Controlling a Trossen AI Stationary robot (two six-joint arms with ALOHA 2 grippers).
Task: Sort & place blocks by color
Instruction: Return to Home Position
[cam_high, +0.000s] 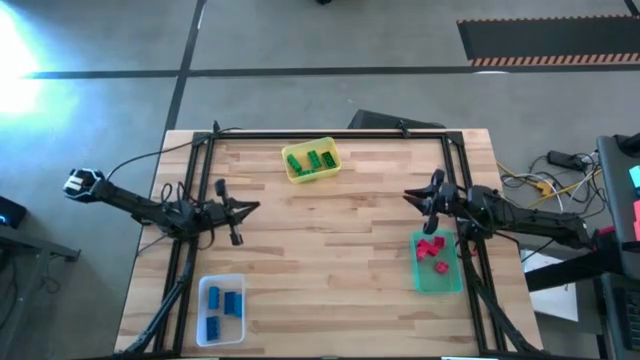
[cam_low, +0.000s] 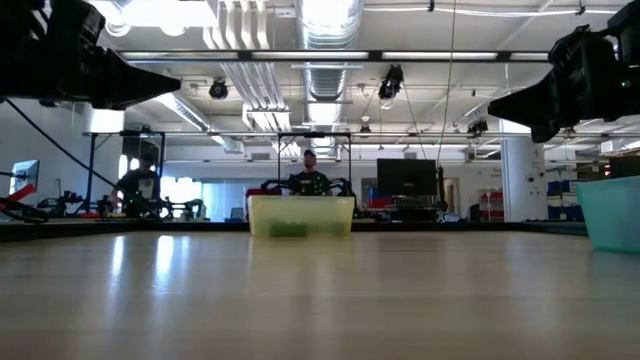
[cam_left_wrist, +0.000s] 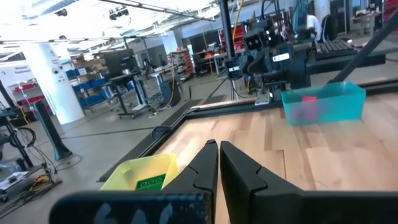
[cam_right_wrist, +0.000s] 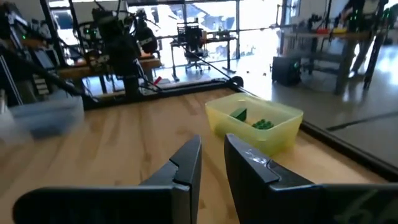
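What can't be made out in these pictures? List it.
Blue blocks in the clear bin: a blur in the right wrist view.
Red blocks: the low view's right edge cuts off the green bin.
Green blocks: a blur behind the yellow bin's wall in the low view.

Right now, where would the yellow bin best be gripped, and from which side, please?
The yellow bin: pinch the rim of the long wall facing the middle of the table, from straight above, one finger inside, one outside. It is open-topped and likely too wide to span; one green block lies right along that wall.
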